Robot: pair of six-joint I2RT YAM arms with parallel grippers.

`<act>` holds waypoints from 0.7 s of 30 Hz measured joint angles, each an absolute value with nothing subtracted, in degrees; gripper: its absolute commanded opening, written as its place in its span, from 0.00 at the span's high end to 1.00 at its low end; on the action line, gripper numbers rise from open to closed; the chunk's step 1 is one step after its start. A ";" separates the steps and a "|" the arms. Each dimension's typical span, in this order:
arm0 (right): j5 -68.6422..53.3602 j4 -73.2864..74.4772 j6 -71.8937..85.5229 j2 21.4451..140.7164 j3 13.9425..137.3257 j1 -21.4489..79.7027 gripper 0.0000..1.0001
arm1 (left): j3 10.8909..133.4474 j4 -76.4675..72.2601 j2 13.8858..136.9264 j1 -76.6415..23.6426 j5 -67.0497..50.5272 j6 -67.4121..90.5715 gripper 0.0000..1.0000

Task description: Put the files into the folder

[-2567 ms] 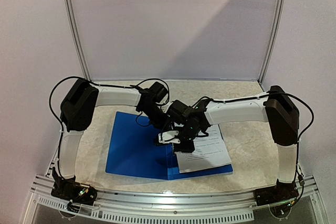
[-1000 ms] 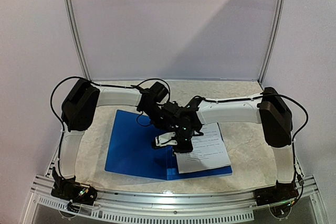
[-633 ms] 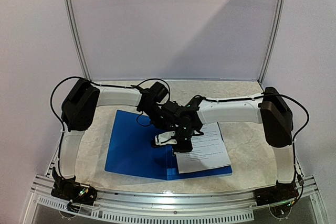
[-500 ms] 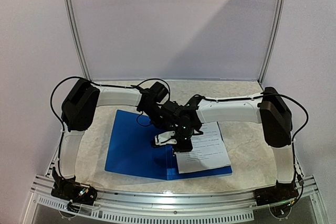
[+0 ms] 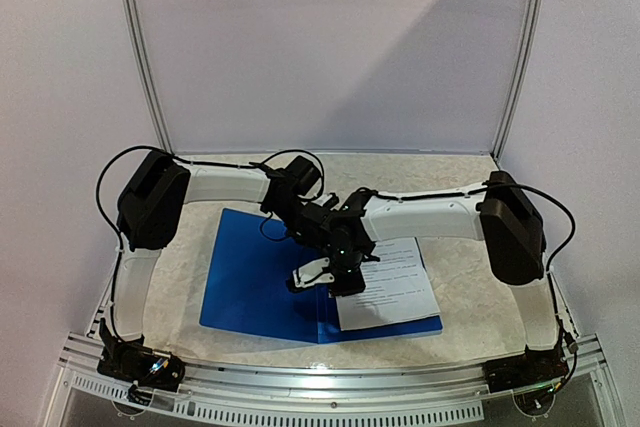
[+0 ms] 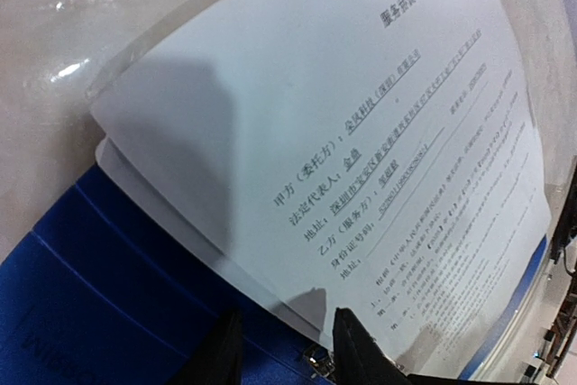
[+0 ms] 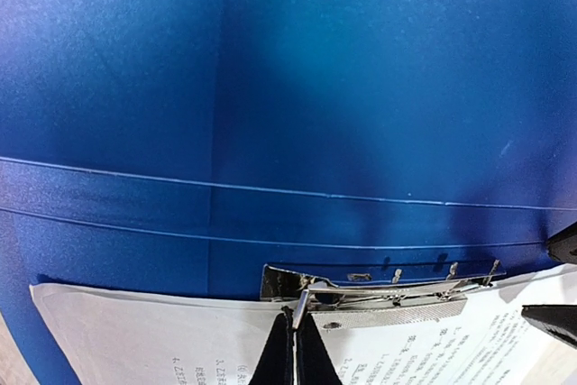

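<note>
The blue folder (image 5: 255, 287) lies open on the table. White printed files (image 5: 395, 287) rest on its right half. In the right wrist view, my right gripper (image 7: 296, 342) is shut on the thin lever of the metal spine clip (image 7: 388, 297), at the files' (image 7: 162, 335) top edge, with the blue cover (image 7: 288, 87) beyond. In the left wrist view, my left gripper (image 6: 287, 353) stands open, its fingertips (image 6: 353, 342) straddling the files' (image 6: 325, 132) edge and a bit of the clip (image 6: 315, 363), pinching nothing. From above, both grippers meet over the spine, the left (image 5: 312, 269) beside the right (image 5: 342, 283).
A marbled tabletop (image 5: 460, 267) surrounds the folder. A grey back wall (image 5: 330, 47) in a metal frame (image 5: 140, 57) stands behind. The two arms cross low over the folder's middle, their bases at the near rail (image 5: 330, 387).
The right arm has swung a little to the left and nearer, its gripper still shut at the clip. The left arm and the folder have stayed put.
</note>
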State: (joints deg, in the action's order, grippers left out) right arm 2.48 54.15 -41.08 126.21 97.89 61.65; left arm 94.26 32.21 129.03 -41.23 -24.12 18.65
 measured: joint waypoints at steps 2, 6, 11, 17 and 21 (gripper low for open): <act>3.14 55.29 -41.23 127.11 99.24 61.87 1.00 | 94.26 32.21 129.05 -41.23 -24.14 18.65 0.64; 4.14 57.89 -41.28 128.95 102.48 62.28 1.00 | 94.37 32.16 129.14 -41.23 -24.16 18.63 0.64; 4.27 57.95 -41.21 129.38 103.46 62.76 1.00 | 94.50 32.01 129.29 -41.23 -24.38 18.63 0.64; 4.16 57.10 -40.84 128.51 103.20 62.94 1.00 | 94.56 32.01 129.38 -41.21 -24.60 18.65 0.64; 4.10 56.40 -40.56 127.70 102.94 62.96 0.98 | 94.59 31.99 129.38 -41.21 -24.64 18.63 0.64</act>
